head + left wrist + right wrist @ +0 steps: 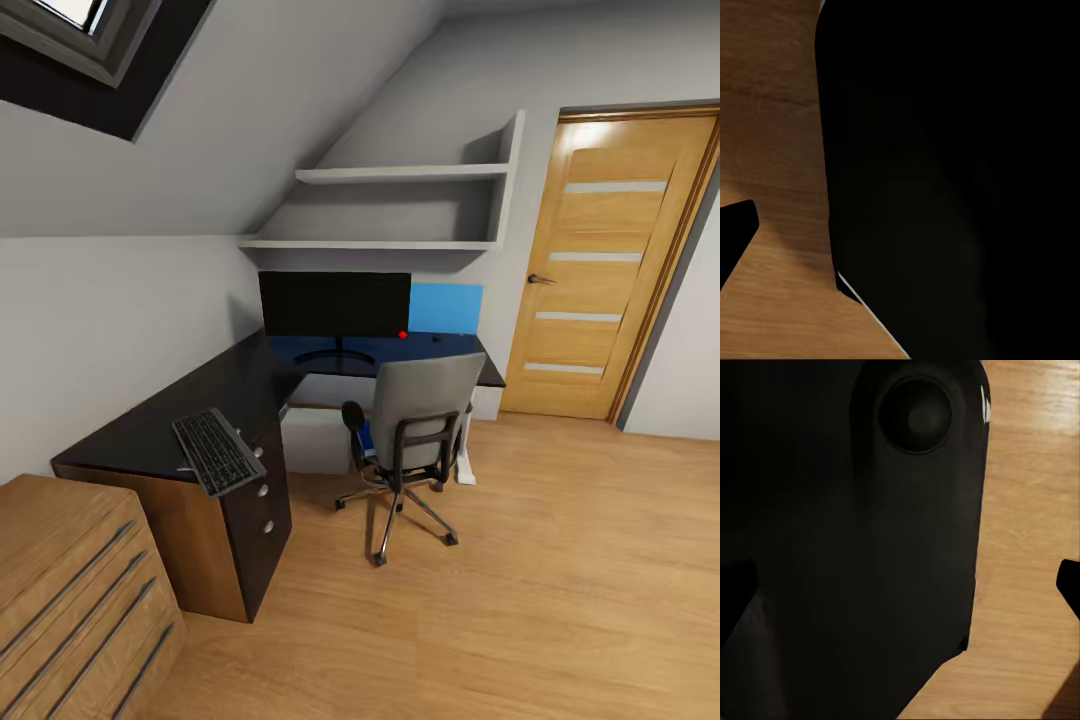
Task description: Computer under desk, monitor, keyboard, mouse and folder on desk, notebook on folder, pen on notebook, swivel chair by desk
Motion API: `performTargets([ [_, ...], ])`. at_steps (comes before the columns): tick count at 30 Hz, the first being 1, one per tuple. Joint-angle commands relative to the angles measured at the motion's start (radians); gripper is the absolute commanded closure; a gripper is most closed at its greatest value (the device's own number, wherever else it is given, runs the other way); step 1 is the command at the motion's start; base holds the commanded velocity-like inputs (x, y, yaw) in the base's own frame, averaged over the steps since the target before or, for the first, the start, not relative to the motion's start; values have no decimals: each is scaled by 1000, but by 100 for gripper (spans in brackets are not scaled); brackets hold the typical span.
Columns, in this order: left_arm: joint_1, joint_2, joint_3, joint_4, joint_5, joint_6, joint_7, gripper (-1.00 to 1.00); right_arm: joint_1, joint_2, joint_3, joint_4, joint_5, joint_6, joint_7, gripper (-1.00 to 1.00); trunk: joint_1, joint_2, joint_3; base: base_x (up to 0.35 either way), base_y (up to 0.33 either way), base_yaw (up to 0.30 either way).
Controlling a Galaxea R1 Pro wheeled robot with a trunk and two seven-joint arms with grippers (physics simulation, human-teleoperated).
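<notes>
So: 1 monitor [334, 304] at desk [230, 385] back edge, 1 keyboard [216, 451] overhanging the front-left end's edge, 1 swivel chair [415, 432] just beside desk. Finger state of both grippers: can't tell.

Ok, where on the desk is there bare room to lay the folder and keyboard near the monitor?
The desk is bare along its corner stretch, between the keyboard overhanging the near end and the monitor. Right of the monitor's stand a smaller dark strip stays free, bordered by the blue panel. The swivel chair crowds that side.
</notes>
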Motion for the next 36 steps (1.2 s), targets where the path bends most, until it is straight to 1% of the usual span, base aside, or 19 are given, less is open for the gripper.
performTargets([
  [1,0,0,0,0,0,0,0,-100,0,0,0,0,0,0,0,-100,0,0,0,0,0,0],
  [3,11,-11,-6,-11,-5,-5,1,-100,-4,11,2,-2,-3,11,8,-100,0,0,0,0,0,0],
  [6,14,-28,-6,-20,-5,-5,1,-100,-4,28,2,-2,-3,17,7,-100,-11,21,9,0,0,0],
  [9,15,-44,-6,-22,-4,-2,2,-100,-3,28,2,-2,-2,13,3,-100,-23,42,18,0,0,0],
  [13,16,-52,-5,-25,-4,1,2,-100,-4,24,-1,-2,-3,11,1,-100,-38,70,31,0,0,0],
  [19,17,-53,-5,-25,-4,1,3,-100,-4,24,-4,-2,-6,12,0,-100,-61,112,50,0,0,0],
  [20,17,-54,-3,-28,-1,-4,6,-100,-3,25,0,-3,-5,6,0,-100,-65,119,53,0,0,0],
  [32,17,-54,-3,-47,0,-5,6,-100,-3,26,-5,-3,-12,-61,0,-100,-111,203,90,0,0,0],
  [33,17,-54,-3,-48,0,-5,6,-100,-3,26,-6,-3,-12,-119,0,-100,-115,210,94,0,0,0],
  [36,17,-54,-3,-53,0,-5,6,-100,-3,26,-5,-3,-12,-124,1,-100,-126,231,103,0,0,0],
])
